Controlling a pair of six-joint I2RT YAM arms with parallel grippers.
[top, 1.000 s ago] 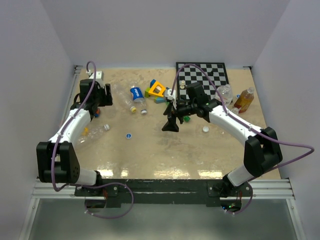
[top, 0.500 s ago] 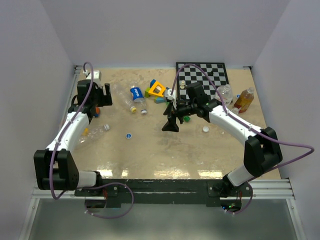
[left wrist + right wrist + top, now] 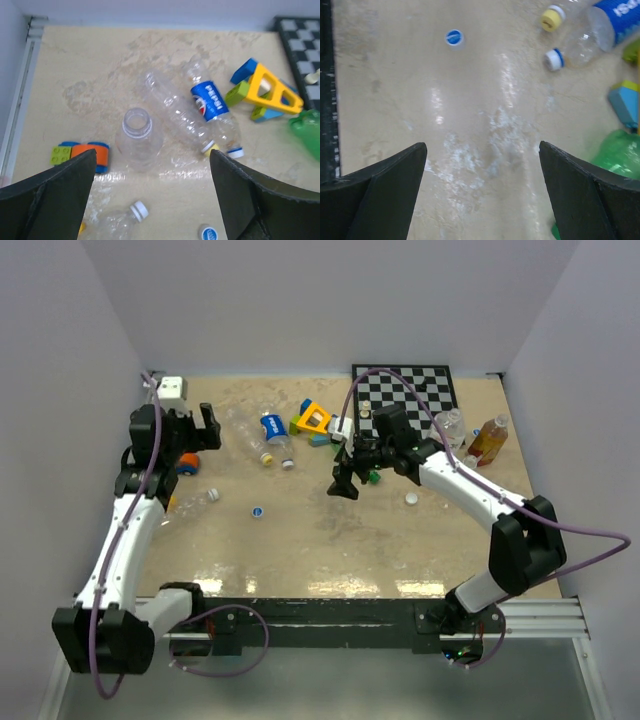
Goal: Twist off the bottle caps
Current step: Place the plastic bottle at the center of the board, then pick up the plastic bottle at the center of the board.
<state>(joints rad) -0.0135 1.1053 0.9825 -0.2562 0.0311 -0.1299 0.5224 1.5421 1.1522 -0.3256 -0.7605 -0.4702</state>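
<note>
My left gripper [image 3: 152, 159] is open above the table's left side, nothing between its fingers. Just beyond it a clear bottle [image 3: 135, 136] stands upright with an open, capless mouth. Past that lie a clear bottle with a yellow cap [image 3: 208, 147] and a Pepsi bottle [image 3: 210, 101] with a blue-and-white cap [image 3: 235, 152]. Nearer me lies a third bottle with a white cap [image 3: 138, 210], and a loose blue cap [image 3: 209, 233]. My right gripper [image 3: 482, 150] is open over bare table, with a green bottle [image 3: 620, 152] at its right. A loose white cap [image 3: 411, 499] lies by the right arm.
Orange, blue and green bricks [image 3: 80, 152] lie left of the upright bottle. Yellow and blue toy blocks [image 3: 315, 420] and a chessboard [image 3: 405, 390] sit at the back. A clear bottle [image 3: 450, 425] and an amber bottle [image 3: 490, 438] are at the far right. Walls close in on three sides.
My left gripper has opened wider, and that arm has risen and drawn back toward the left wall. The right gripper has shifted only slightly and stays open.
</note>
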